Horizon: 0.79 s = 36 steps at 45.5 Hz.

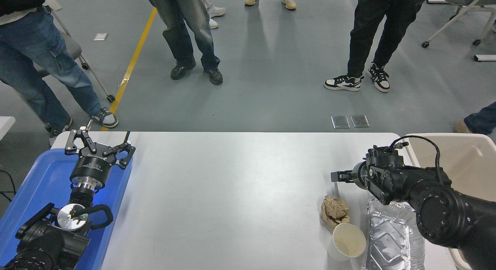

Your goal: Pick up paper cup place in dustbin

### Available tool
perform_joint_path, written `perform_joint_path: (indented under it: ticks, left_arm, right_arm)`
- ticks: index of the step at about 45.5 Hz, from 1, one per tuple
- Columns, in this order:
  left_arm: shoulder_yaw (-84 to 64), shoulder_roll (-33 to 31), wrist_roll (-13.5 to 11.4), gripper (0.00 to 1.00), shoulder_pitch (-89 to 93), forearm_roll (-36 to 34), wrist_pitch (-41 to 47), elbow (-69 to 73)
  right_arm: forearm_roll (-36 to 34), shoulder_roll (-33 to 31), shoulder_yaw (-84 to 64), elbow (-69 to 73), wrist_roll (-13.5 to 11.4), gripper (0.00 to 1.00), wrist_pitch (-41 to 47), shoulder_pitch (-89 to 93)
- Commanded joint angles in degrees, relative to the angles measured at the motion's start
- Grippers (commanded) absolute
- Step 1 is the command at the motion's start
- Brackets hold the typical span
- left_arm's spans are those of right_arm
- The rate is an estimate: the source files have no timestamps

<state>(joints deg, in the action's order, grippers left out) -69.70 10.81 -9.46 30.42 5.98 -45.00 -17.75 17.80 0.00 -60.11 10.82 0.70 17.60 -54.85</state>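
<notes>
While the left gripper (100,149) sits parked at 8 o'clock, fingers spread, find the paper cup (347,241) upright at 5, below the right gripper (335,176); jaw state unreadable. Descend over its rim; dustbin (465,161) at 3.

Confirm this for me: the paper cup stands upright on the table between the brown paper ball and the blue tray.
Not quite. In the head view the paper cup stands upright on the table beside the brown paper ball and the foil tray, not the blue tray, which lies at the far left.
</notes>
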Motion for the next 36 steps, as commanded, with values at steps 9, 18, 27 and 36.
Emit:
perform_joint_path:
  ticks: [9, 18, 27, 36]
  left_arm:
    - [0.0, 0.0, 0.05, 0.99, 0.0, 0.0, 0.0, 0.0]
    - [0.0, 0.0, 0.05, 0.99, 0.0, 0.0, 0.0, 0.0]
    - [0.0, 0.0, -0.04, 0.99, -0.09, 0.09, 0.0, 0.0]
    - [-0.08, 0.0, -0.12, 0.99, -0.09, 0.09, 0.0, 0.0]
  right_arm:
    - [0.13, 0.0, -0.45, 0.78, 0.18, 1.0, 0.77, -1.84]
    - [0.22, 0.0, -0.01, 4.56, 0.97, 1.0, 6.91, -7.72]
    - [-0.13, -0.61, 1.13, 17.54, 1.85, 1.0, 12.55, -20.9]
    - [0.04, -11.68, 2.89, 40.67, 1.32, 1.0, 12.63, -35.41]
